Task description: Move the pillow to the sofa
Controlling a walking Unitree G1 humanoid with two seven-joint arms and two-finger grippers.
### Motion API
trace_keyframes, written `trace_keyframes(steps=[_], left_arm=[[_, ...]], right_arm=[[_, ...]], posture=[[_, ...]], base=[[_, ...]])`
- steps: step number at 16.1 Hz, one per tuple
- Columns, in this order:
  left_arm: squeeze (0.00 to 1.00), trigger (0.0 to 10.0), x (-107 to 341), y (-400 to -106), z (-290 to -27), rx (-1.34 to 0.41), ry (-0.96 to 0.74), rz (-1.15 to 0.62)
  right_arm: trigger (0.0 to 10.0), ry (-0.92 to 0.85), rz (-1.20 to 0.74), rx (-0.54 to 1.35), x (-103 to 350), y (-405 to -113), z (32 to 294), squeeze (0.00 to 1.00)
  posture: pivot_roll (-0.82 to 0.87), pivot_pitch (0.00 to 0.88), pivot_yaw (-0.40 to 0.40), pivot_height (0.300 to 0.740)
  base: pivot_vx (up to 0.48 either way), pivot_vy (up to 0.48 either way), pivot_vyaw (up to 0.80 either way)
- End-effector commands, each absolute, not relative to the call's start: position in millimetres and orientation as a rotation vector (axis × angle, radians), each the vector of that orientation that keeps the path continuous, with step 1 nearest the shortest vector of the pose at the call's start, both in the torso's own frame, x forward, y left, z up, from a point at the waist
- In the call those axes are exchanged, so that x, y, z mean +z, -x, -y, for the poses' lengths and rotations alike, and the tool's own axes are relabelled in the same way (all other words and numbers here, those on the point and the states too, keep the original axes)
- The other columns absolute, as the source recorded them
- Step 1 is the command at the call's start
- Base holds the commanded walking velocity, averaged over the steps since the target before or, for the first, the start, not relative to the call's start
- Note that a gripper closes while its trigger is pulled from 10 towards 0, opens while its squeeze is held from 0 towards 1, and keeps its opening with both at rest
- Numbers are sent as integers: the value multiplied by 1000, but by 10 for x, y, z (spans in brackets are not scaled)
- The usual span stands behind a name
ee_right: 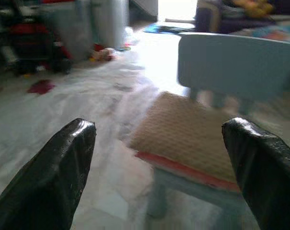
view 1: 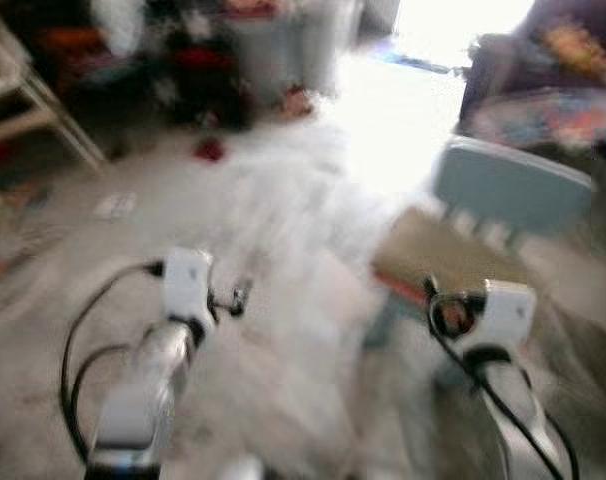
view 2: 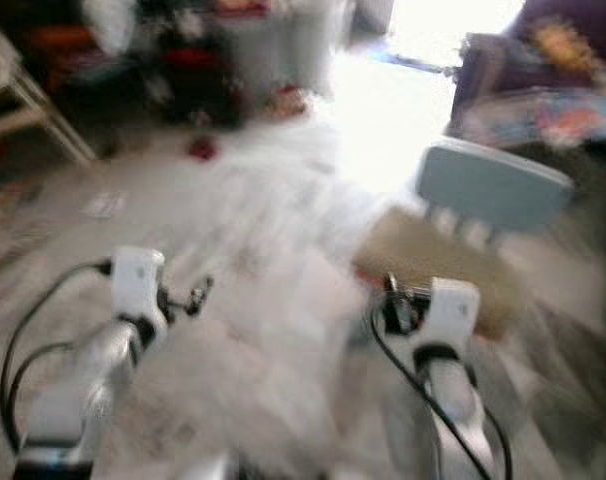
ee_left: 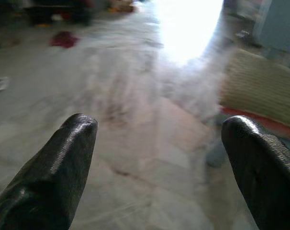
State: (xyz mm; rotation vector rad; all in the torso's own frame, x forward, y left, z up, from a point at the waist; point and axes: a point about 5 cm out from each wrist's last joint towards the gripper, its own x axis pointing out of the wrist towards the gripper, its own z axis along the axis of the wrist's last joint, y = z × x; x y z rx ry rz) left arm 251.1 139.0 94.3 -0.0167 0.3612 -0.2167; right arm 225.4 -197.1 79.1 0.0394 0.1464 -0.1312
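The pillow (ee_right: 193, 134) is tan and woven, with a red edge, and lies on a low pale blue seat ahead on my right. The head views are blurred; there the pillow (view 1: 433, 255) sits just beyond my right gripper (view 1: 438, 300). In the right wrist view that gripper (ee_right: 159, 129) is open and points at the pillow without touching it. My left gripper (ee_left: 159, 127) is also open, over bare floor, with the pillow (ee_left: 260, 86) off to its side. The dark sofa (view 1: 543, 70) stands at the far right with colourful things on it.
A pale blue chair back (view 1: 508, 185) rises between the pillow and the sofa. Clutter, a grey bin (view 1: 283, 45) and a wooden frame (view 1: 33, 110) line the far left. Bright light falls on the pale marble floor (view 1: 383, 130).
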Motion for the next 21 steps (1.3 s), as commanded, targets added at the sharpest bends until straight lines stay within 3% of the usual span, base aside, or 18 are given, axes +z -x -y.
trace_keyframes(steps=[1,8,13,18,21], left_arm=[[0,10000,984,-2520,-1323,-238,13,-356],[0,10000,1053,-2614,-1359,-191,7,-373],[0,10000,968,-2474,-1494,-150,-7,-420],[0,10000,996,-2474,-1455,-124,-3,-408],[0,10000,1084,-2457,-1561,-81,-23,-361]], right_arm=[[10000,-26,-139,-146,825,-2262,2029,0],[10000,-23,-146,-130,843,-2284,2011,0],[10000,-14,-151,-152,829,-2251,2098,0],[10000,-11,-149,-142,835,-2257,2069,0],[10000,-6,-145,-141,851,-2276,2103,0]], posture=[[-11,6,13,740],[-4,26,-33,740],[-10,35,-5,740],[-12,37,-12,740],[-7,38,-11,740]], base=[[277,0,-800],[0,0,-800],[0,0,-800],[0,0,0],[0,0,0]])
